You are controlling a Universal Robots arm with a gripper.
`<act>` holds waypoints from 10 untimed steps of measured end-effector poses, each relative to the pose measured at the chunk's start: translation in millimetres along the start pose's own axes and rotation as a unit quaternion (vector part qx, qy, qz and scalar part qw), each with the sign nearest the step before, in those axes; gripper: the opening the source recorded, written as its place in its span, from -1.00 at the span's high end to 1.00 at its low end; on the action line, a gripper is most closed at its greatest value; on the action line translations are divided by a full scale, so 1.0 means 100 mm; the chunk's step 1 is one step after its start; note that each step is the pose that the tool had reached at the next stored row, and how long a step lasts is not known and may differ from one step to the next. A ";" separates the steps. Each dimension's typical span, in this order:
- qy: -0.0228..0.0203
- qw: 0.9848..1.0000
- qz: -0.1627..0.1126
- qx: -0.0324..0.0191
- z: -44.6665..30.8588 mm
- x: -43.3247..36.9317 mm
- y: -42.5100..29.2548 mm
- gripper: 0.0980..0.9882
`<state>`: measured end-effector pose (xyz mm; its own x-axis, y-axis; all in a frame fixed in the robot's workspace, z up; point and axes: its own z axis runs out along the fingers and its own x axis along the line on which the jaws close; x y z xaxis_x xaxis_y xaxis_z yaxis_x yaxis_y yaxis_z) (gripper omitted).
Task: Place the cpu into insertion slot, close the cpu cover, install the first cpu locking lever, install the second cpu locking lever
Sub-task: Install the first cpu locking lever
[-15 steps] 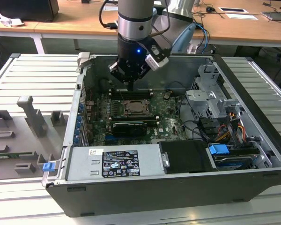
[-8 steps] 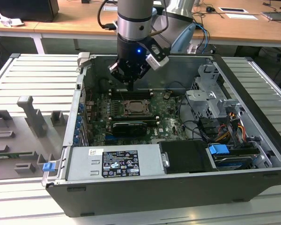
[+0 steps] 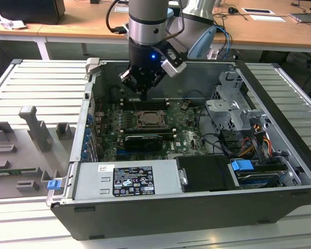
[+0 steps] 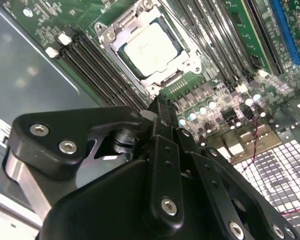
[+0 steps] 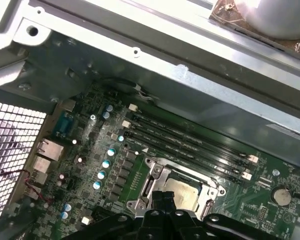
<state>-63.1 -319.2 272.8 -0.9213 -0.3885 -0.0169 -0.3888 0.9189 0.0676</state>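
Evidently empty, fingers pressed together near cpu.

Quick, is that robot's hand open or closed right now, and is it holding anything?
Hand: closed, fingers together, nothing seen between them, near the chip.

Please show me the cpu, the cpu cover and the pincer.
cpu (image 4: 151, 47): second wrist view, middle of metal top.
cpu cover (image 4: 126, 21): second wrist view, frame edge beside the cpu.
pincer (image 4: 159, 106): second wrist view, between its fingertips.

Computer case on slatted metal table
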 end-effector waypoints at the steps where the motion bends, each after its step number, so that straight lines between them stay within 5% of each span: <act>1: -0.001 1.000 0.000 0.000 0.005 0.015 0.007 0.98; 10: -0.005 0.998 0.062 0.002 0.041 0.018 0.005 0.98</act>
<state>-65.0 -319.2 268.7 -0.9624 -0.2709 -0.0189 -0.2716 0.9601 0.0666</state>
